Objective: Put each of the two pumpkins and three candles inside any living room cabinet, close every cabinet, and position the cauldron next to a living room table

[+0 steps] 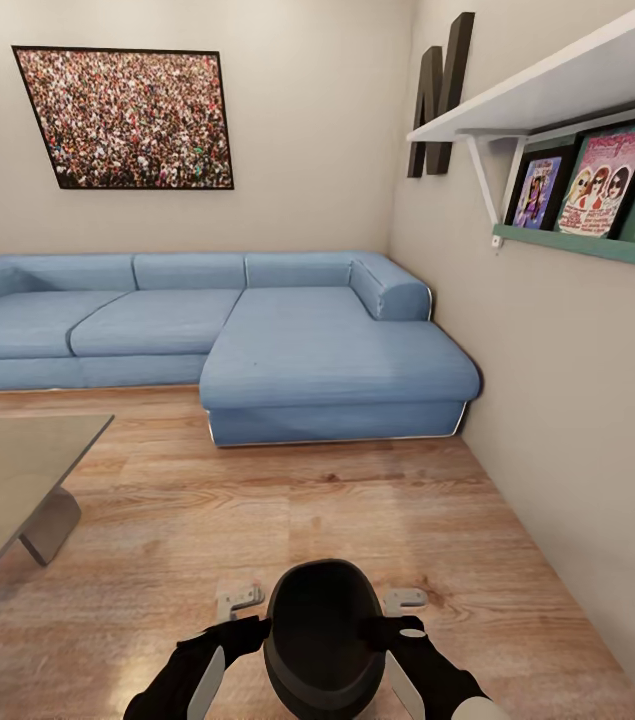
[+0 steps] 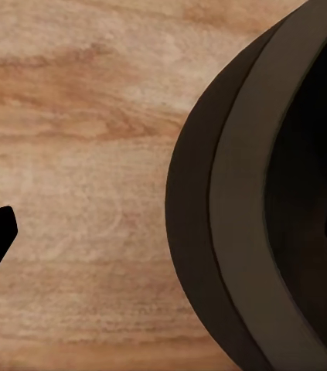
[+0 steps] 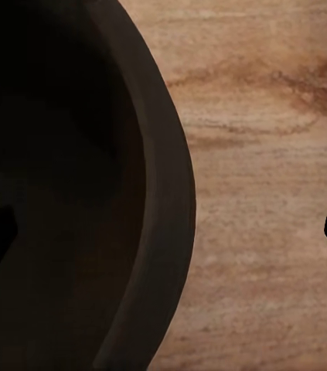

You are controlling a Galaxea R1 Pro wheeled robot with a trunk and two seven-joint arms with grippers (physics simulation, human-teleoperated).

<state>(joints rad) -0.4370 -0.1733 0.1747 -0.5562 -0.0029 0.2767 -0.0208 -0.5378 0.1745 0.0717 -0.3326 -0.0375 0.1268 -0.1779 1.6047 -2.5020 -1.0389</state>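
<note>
The black cauldron (image 1: 322, 640) sits low in front of me, over the wood-plank floor, its wide mouth facing up. My left gripper (image 1: 249, 630) is at its left rim and my right gripper (image 1: 389, 630) at its right rim. In the left wrist view the left gripper (image 2: 163, 232) is open astride the cauldron (image 2: 233, 232) wall, the outer finger well clear of it. In the right wrist view the right gripper (image 3: 163, 232) straddles the cauldron (image 3: 155, 193) wall the same way, open. The grey glossy table (image 1: 17, 470) stands to the left. Pumpkins, candles and cabinet are out of view.
A blue L-shaped sofa (image 1: 327, 360) fills the far side, its chaise reaching toward me. A wall with a white shelf (image 1: 557, 90) and framed pictures runs along the right. Open plank floor (image 1: 287, 510) lies between table, sofa and wall.
</note>
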